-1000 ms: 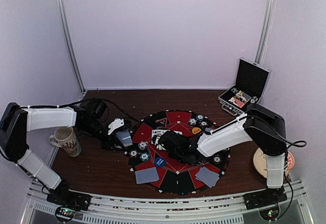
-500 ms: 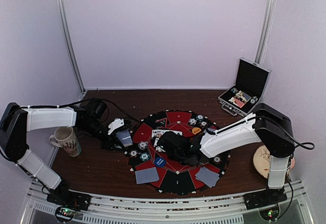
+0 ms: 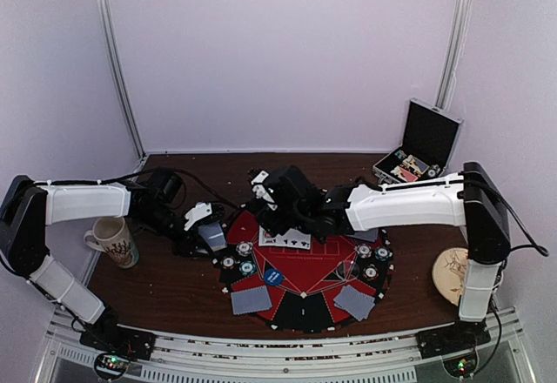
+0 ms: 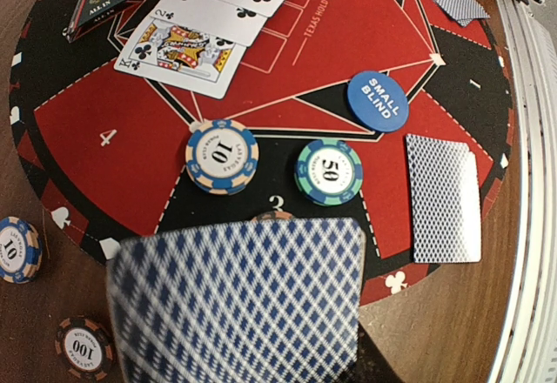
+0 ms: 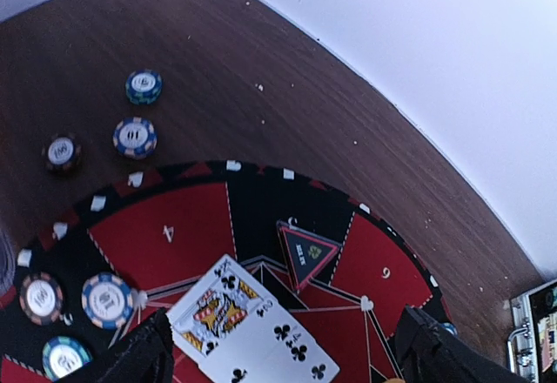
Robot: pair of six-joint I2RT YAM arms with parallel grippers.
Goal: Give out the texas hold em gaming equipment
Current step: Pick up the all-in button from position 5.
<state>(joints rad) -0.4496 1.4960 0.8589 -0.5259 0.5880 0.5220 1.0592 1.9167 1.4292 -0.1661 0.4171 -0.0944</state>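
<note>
My left gripper (image 3: 205,236) is shut on blue-backed playing cards (image 4: 239,300) at the left edge of the round red and black mat (image 3: 305,272). The cards hide its fingers in the left wrist view. My right gripper (image 5: 278,359) hangs open and empty over the mat's back left part. Under it lie face-up club cards (image 5: 248,326) beside a triangular all-in marker (image 5: 305,252). A blue chip (image 4: 222,157), a green chip (image 4: 328,171) and the blue small blind disc (image 4: 378,101) lie on the mat. Face-down cards (image 3: 251,299) rest at the mat's front.
A patterned mug (image 3: 113,241) stands at the left by my left arm. The open black case (image 3: 419,152) sits at the back right, a plate (image 3: 452,274) at the right edge. Loose chips (image 5: 135,137) lie on the wood off the mat's left side.
My right gripper has opened, risen off the mat's middle and swung back and left, uncovering the face-up cards. The left arm and its cards have stayed still.
</note>
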